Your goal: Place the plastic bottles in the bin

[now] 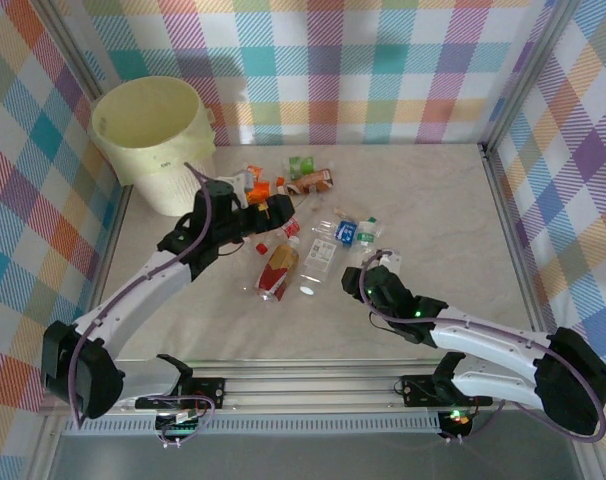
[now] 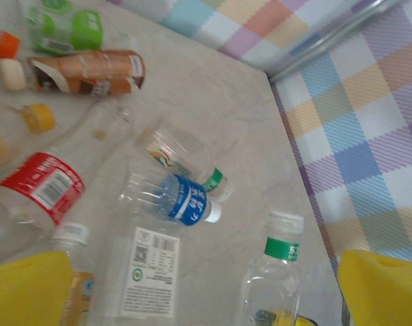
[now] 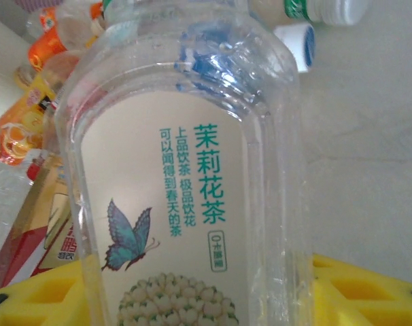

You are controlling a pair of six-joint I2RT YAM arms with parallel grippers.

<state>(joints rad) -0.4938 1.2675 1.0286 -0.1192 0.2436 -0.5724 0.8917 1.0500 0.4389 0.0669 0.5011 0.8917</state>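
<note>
The pale-yellow bin (image 1: 153,140) stands at the back left of the table. Several plastic bottles lie in a loose heap mid-table: a red-labelled one (image 1: 278,268), a flat white-labelled one (image 1: 320,255), a blue-labelled one (image 1: 345,232) and a brown one (image 1: 313,180). My left gripper (image 1: 283,208) hovers open over the heap, its yellow fingers (image 2: 29,292) wide apart above the white-labelled bottle (image 2: 148,272) and the blue-labelled bottle (image 2: 175,200). My right gripper (image 1: 378,262) is shut on a clear bottle with a butterfly label (image 3: 185,170), a yellow finger (image 3: 369,292) on each side.
Checked walls with metal rails (image 1: 503,200) close in the table on three sides. More bottles, orange (image 1: 255,180) and green-capped (image 1: 303,163), lie between the heap and the bin. A green-banded bottle (image 2: 277,272) is under the left gripper's right side.
</note>
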